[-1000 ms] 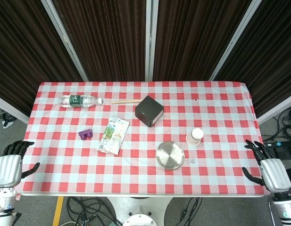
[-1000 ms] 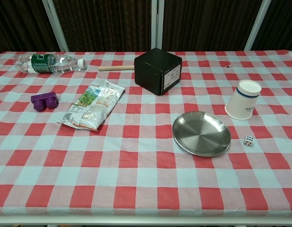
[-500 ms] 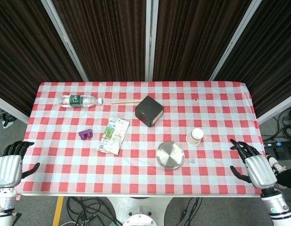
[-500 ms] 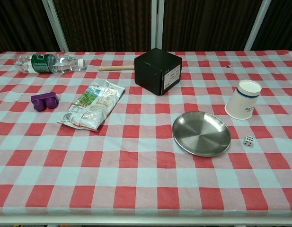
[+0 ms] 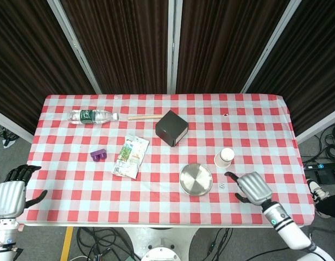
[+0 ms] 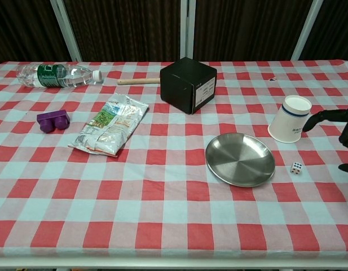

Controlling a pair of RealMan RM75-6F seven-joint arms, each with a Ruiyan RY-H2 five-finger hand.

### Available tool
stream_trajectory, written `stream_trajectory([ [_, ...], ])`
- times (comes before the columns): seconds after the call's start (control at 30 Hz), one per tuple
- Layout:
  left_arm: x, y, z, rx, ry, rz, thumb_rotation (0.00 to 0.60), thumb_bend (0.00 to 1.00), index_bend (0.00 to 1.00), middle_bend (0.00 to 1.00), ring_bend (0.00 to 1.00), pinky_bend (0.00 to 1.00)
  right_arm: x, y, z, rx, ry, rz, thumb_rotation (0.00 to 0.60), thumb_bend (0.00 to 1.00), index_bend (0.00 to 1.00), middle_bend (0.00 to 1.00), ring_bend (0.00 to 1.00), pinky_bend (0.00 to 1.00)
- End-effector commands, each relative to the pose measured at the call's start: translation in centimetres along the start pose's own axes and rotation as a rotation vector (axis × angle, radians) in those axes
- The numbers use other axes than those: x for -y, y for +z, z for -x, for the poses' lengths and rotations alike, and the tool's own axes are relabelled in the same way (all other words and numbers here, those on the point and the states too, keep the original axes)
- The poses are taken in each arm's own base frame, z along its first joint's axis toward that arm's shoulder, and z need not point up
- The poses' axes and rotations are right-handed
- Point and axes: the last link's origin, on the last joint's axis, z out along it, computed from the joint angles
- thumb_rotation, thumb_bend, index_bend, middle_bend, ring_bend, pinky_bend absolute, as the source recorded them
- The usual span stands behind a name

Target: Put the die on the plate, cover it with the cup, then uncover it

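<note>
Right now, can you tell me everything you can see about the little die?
The die is a small white cube with dark dots and rounded corners. It sits flat on the red-and-white checked tablecloth, just right of the shiny metal plate and in front of the paper cup, touching neither. Nothing holds it: the right hand hovers close by on its right, fingers spread, not touching it.

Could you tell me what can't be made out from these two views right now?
- Right hand: chest view's right edge cuts off all but its fingertips.
- Left hand: absent from chest view.
- Die: too small in head view to read its pips.
- Cup: its printed label is too small to read.
</note>
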Motion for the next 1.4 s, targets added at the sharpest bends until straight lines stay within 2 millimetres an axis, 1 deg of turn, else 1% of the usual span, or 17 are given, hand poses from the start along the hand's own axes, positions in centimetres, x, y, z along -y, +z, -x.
stream_trajectory([
  [0.03,0.0,-0.1,0.1,0.001,-0.013,0.003,0.600,0.17,0.27,0.25,0.17,0.21,0.2,1.9,0.8,0.057,-0.027,-0.005,0.600,0.21,0.26,0.86,0.90,1.00],
  [0.2,-0.1,0.0,0.2,0.005,-0.015,0.010,0.600,0.17,0.27,0.25,0.17,0.21,0.1,3.3,1.3,0.085,-0.051,-0.012,0.600,0.24,0.27,0.87,0.90,1.00],
  [0.4,0.1,-0.1,0.2,0.004,-0.023,0.003,0.600,0.17,0.27,0.25,0.17,0.21,0.3,4.5,1.6,0.110,-0.100,-0.036,0.600,0.27,0.28,0.87,0.90,1.00],
  [0.77,0.1,-0.1,0.3,0.005,-0.027,0.001,0.600,0.17,0.27,0.25,0.17,0.21,0.6,5.2,2.1,0.132,-0.132,-0.060,0.600,0.31,0.36,0.87,0.90,1.00],
  [1.03,0.2,-0.2,0.4,0.009,-0.032,-0.005,0.600,0.17,0.27,0.25,0.17,0.21,0.8,5.7,2.3,0.126,-0.135,-0.071,0.600,0.32,0.39,0.87,0.90,1.00],
  [1.2,0.3,-0.2,0.6,0.011,-0.037,-0.008,0.600,0.17,0.27,0.25,0.17,0.21,0.9,5.9,2.4,0.132,-0.130,-0.074,0.600,0.32,0.44,0.87,0.90,1.00],
  [1.4,0.4,-0.2,0.7,0.012,-0.039,-0.012,0.600,0.17,0.27,0.25,0.17,0.21,0.8,6.1,2.1,0.113,-0.132,-0.074,0.600,0.33,0.54,0.87,0.90,1.00],
])
